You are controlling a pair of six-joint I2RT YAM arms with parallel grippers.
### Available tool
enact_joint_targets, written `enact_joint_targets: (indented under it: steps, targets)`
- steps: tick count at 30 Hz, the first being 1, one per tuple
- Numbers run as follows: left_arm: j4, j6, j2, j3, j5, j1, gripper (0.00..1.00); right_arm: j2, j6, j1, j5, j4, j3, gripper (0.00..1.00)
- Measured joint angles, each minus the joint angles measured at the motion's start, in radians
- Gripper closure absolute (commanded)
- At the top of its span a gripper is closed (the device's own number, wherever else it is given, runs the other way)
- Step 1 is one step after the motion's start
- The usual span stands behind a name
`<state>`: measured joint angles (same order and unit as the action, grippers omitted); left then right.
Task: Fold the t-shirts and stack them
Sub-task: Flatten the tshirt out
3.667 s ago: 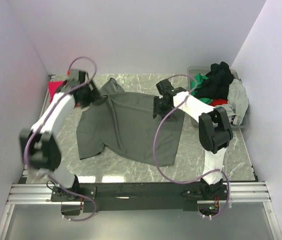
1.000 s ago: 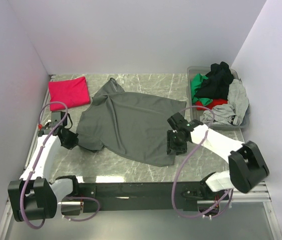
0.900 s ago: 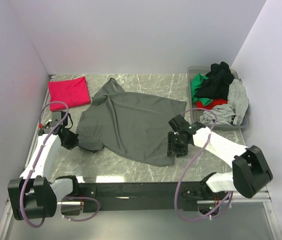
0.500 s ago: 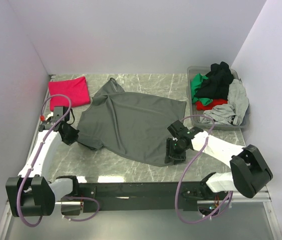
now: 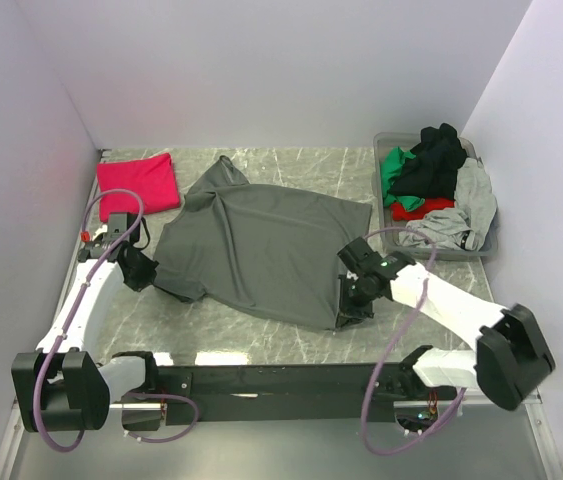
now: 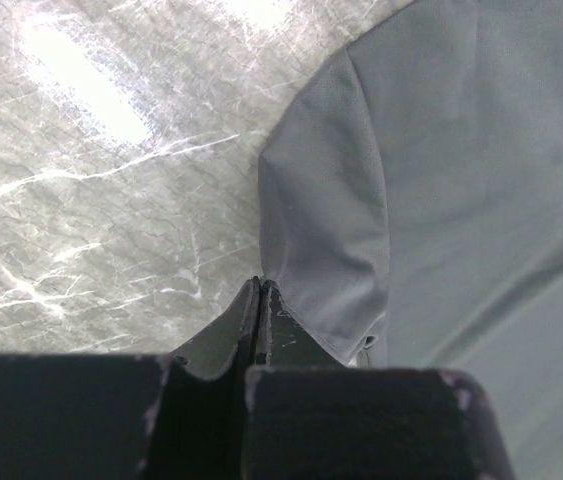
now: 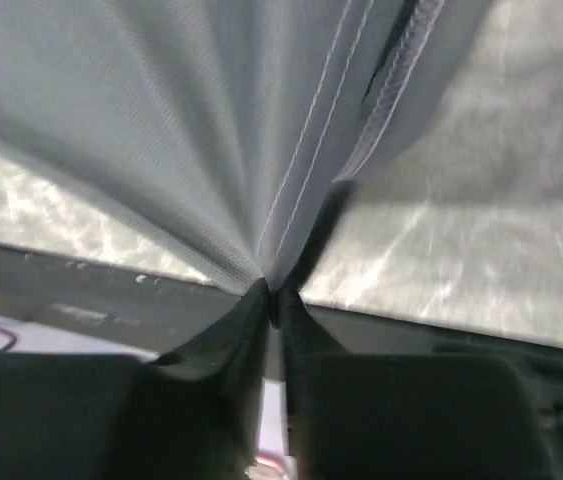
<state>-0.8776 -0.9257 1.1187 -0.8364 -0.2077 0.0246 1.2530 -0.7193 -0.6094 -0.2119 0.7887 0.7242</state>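
- Top view: one tub (image 5: 381,150), two arms and two claws are in sight.
- One grey shirt (image 5: 261,250) lies spread at the middle of the table (image 5: 261,335). One sleeve points to the upper left and the hem to the lower right.
- One magenta shirt (image 5: 139,185) lies folded at the upper left, apart from the grey one.
- The clear tub at the upper right holds a heap in four colours: black (image 5: 436,155) on top, green (image 5: 393,170) at its left, light grey (image 5: 471,195) spilling over the right and near rim, and red (image 5: 421,207) low in the middle. How many pieces each colour makes cannot be told, and the heap hides part of the tub's rim.
- The left claw (image 5: 141,272) sits at the grey shirt's left sleeve, and the right claw (image 5: 353,305) at its lower right corner. Both cover the cloth edge they meet, so the grip does not show from here.
- Left wrist view: the left claw (image 6: 260,288) is pinched tight, its tips meeting on the edge of the grey shirt (image 6: 441,180) at the lower middle. A small fold of cloth rises from the tips. Marble table (image 6: 81,180) fills the left, and the shirt is cut off at the right and bottom.
- Right wrist view: the right claw (image 7: 272,292) is closed narrow on the grey shirt (image 7: 181,120). The cloth is drawn into pleats that run to the tips, and a stitched hem slants down from the upper right. The table (image 7: 461,230) shows at the right. The picture is somewhat blurred.
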Motion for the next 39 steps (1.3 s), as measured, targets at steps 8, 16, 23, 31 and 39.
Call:
enact_joint_targets:
  steps: [8, 16, 23, 31, 39]
  targets:
    - [-0.005, 0.000, -0.006, 0.000, 0.000, 0.000, 1.00, -0.092, -0.023, -0.002, 0.075, 0.180, 0.061, 0.51]
    - [-0.007, 0.000, -0.009, 0.000, 0.000, 0.000, 1.00, -0.086, -0.034, -0.006, 0.068, 0.165, 0.011, 0.53]
    - [-0.008, 0.000, -0.009, 0.000, -0.001, 0.000, 1.00, -0.021, -0.047, -0.011, 0.038, 0.085, -0.043, 0.56]
    - [-0.011, 0.000, -0.009, 0.000, -0.001, 0.000, 1.00, 0.061, -0.042, -0.017, 0.020, 0.001, -0.046, 0.59]
    - [-0.027, 0.000, -0.009, 0.000, -0.014, 0.000, 1.00, 0.113, -0.042, -0.026, 0.004, -0.034, -0.086, 0.64]
